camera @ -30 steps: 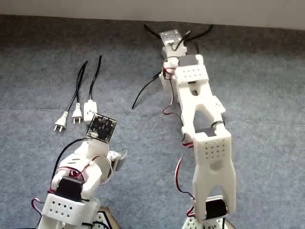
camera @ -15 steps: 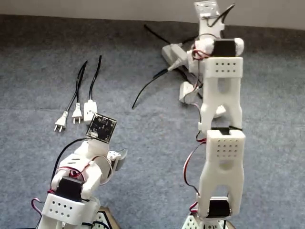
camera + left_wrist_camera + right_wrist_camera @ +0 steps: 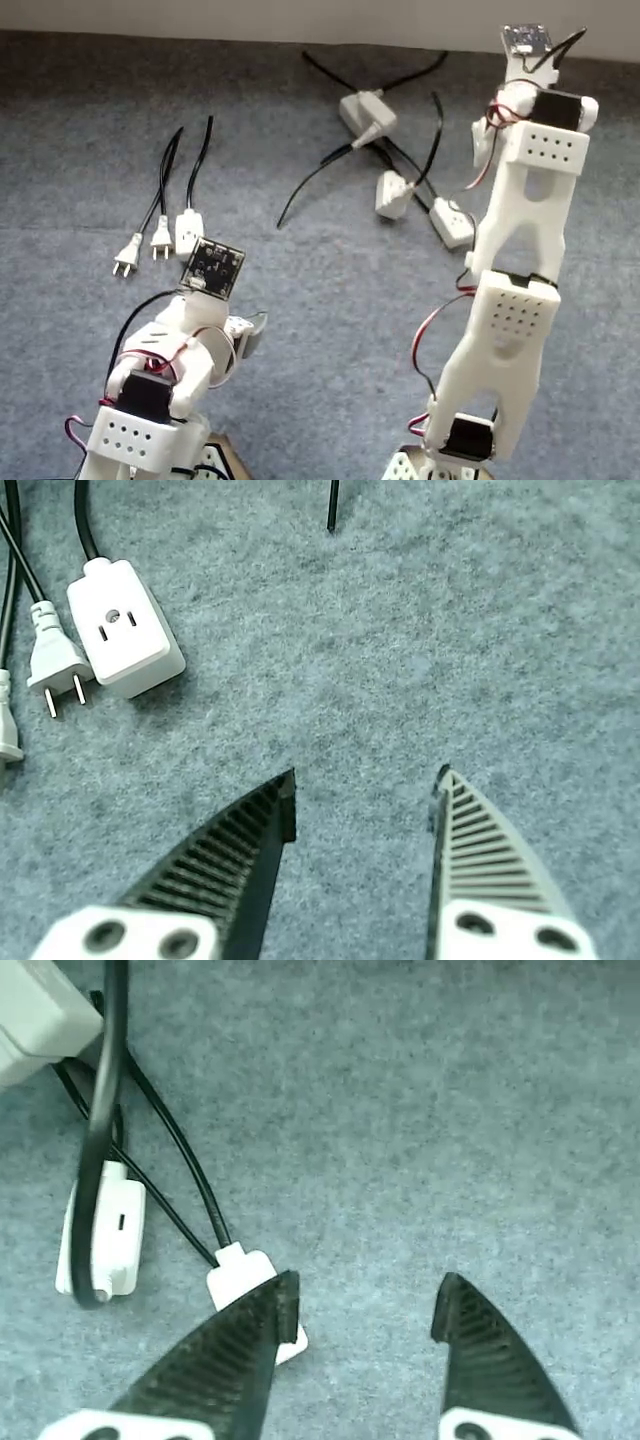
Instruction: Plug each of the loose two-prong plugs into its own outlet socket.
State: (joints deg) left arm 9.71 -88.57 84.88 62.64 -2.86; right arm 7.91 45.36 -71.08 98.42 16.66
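1. High view: on the grey worktop (image 3: 300, 300), a first plug (image 3: 125, 258), a second plug (image 3: 160, 240) and the left socket (image 3: 188, 230) lie side by side, cords trailing away. Well apart to the right lie the far socket (image 3: 362, 110), the middle socket (image 3: 393, 193) and the near socket (image 3: 452, 222) among tangled black cords (image 3: 318, 178). The left arm (image 3: 170, 370) sits folded near the plugs. The right arm (image 3: 520, 200) stretches out just beside the near socket.
2. Left wrist view: the left end effector (image 3: 365, 780) is spread wide and holds nothing, above bare worktop. The left socket and the second plug lie beyond one fingertip, just beside each other.
3. Right wrist view: the right end effector (image 3: 368, 1295) is also wide and holds nothing. One finger (image 3: 240, 1350) partly hides the near socket. The middle socket lies farther off with a thick cord looped over it.
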